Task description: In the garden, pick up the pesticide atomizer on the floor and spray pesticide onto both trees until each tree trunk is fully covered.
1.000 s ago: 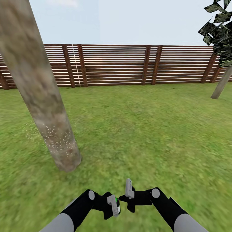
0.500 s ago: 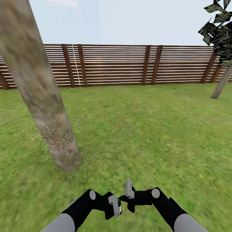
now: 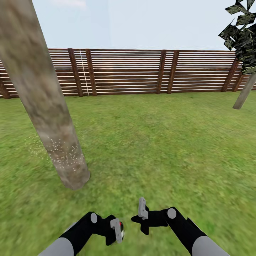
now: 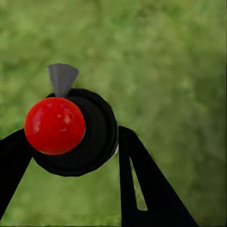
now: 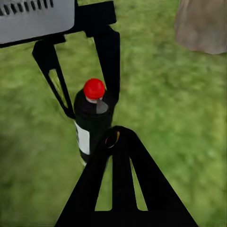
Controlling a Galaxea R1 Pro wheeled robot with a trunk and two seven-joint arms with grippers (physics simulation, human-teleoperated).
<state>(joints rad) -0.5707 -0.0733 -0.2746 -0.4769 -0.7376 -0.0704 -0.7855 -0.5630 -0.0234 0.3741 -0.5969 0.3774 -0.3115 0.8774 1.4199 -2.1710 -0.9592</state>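
The left end effector has dropped and shifted left since a second ago, its fingers clamped around the black, red-topped atomizer low over the grass, with the speckled tree trunk ahead on the left, while the right end effector, fingers closed on nothing, sits just beside the bottle.

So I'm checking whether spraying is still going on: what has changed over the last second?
The left gripper, shut on the pesticide atomizer, moved left and lower in the head view, and the bottle's top changed from green to red. The right gripper, tree trunk and white specks stayed as they were.
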